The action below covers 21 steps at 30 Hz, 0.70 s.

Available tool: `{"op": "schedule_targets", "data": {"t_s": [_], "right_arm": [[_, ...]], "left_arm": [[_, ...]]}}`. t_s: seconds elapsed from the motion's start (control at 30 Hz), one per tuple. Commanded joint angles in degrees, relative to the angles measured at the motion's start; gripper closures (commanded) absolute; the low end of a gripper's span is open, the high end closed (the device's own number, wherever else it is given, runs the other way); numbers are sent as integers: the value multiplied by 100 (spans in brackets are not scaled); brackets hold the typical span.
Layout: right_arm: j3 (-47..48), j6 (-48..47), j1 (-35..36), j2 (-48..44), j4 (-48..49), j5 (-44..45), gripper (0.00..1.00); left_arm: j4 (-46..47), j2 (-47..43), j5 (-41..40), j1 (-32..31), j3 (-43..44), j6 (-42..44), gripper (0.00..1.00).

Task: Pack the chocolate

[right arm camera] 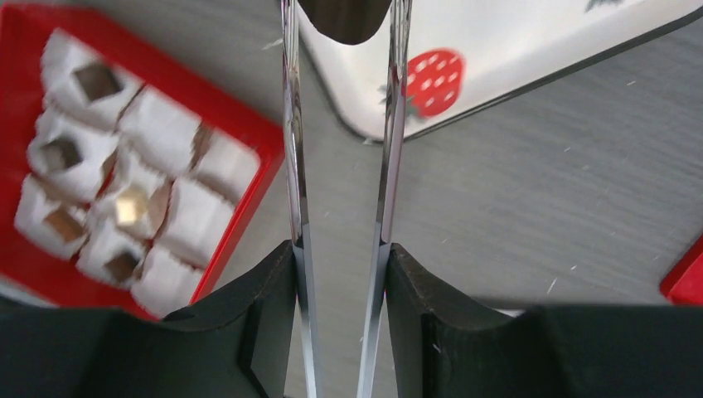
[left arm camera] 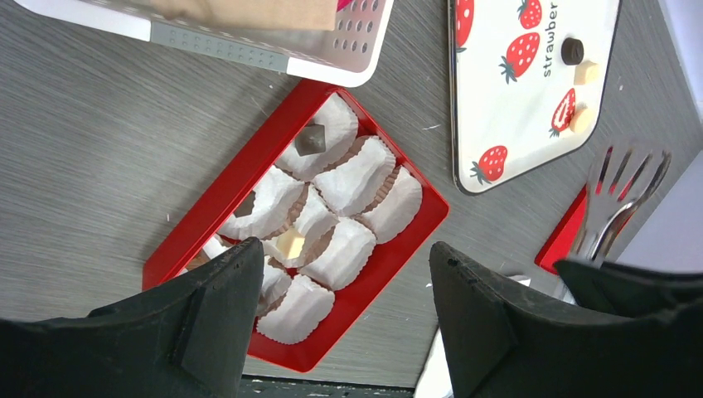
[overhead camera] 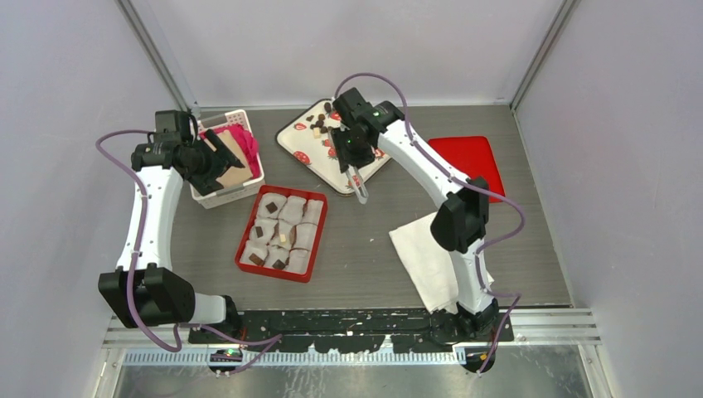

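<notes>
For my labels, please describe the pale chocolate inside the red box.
On the grey table, find the red box of white paper cups. One cup near its centre holds a cream cube; the other filled cups hold dark brown pieces.

From my seat the light is bright and even from overhead, shadows soft on the table [overhead camera: 365, 249], though the right wrist view smears the chocolate [right arm camera: 98, 80] in the red tray [right arm camera: 228, 120] and glare streaks the tongs [right arm camera: 294, 166].

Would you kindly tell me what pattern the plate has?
The plate is white with red strawberries; clearest in the left wrist view.
</notes>
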Motion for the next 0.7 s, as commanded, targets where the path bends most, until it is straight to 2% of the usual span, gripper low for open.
{"op": "schedule_targets", "data": {"t_s": [0.0, 0.27, 0.67], "right_arm": [[-450, -136, 532, -566, -83, -606, 95], [-425, -62, 1614, -215, -217, -659, 95], [193, 166, 1755, 659, -494, -505, 94]], "left_arm": [[205, -128, 68, 36, 14, -43, 26], [180, -120, 107, 33, 13, 8, 26], [102, -214, 47, 42, -40, 106, 26]]}}
